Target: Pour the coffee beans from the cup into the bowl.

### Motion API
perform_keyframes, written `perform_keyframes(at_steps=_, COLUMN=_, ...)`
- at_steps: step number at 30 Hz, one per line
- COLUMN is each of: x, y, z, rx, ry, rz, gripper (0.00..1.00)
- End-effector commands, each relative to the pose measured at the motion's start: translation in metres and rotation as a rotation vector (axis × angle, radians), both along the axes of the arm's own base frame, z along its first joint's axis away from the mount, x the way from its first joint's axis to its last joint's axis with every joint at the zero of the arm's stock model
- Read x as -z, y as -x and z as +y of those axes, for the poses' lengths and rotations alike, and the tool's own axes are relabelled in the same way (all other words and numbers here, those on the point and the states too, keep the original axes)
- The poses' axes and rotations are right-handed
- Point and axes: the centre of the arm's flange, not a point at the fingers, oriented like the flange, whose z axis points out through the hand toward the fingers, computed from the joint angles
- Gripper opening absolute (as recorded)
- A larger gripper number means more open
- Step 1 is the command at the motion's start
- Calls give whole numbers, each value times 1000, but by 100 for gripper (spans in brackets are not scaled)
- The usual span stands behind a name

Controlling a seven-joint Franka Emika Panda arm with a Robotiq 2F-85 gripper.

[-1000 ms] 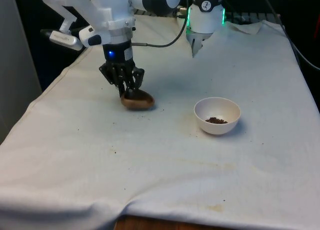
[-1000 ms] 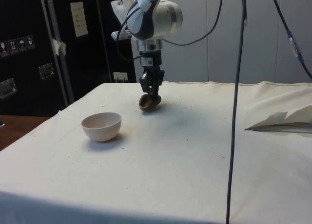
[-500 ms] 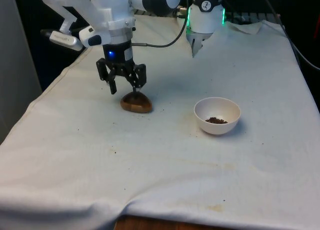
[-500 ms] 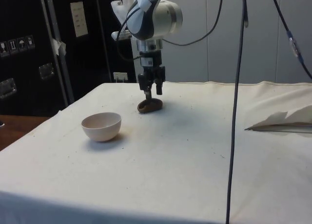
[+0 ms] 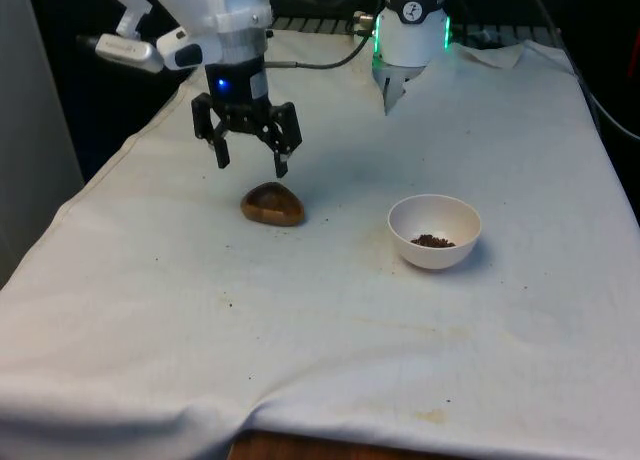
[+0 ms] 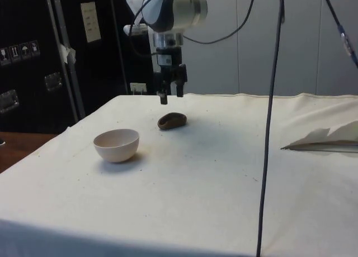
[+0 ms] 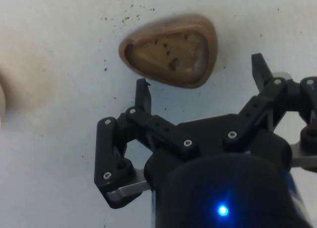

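**Hovering over the empty cup with spread fingers**

Hanging in the air above the table (image 5: 330,360), the gripper (image 5: 250,160) held nothing, and its two fingers (image 7: 142,95) stood wide apart with clear space between them. It was a little above the brown cup (image 5: 272,204) and did not touch it. In the side view the gripper (image 6: 170,95) was also seen over the cup (image 6: 172,121), with a gap of white cloth (image 6: 224,173) visible between them.

The cup lay on the cloth, toward the front view's left. In the wrist view the cup (image 7: 171,50) showed its rounded, almost triangular rim and a brown inside with some dark marks; no heap of beans was seen in it. Small dark crumbs lay on the cloth near it.

The white bowl (image 5: 434,231) stood upright on the cloth, well apart from the cup, toward the front view's right. A small pile of coffee beans (image 5: 433,241) lay at its bottom. In the side view the bowl (image 6: 116,144) stood nearer to the camera than the cup.
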Motion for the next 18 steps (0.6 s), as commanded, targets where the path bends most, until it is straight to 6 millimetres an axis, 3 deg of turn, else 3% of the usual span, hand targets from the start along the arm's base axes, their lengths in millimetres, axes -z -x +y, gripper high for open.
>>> perform_keyframes(at_steps=1, x=-6, y=1, z=1, rx=3, ry=11, rz=4, gripper=100)
perform_keyframes(at_steps=18, x=-59, y=-4, z=13, rx=-2, ry=24, rz=-9, gripper=100)
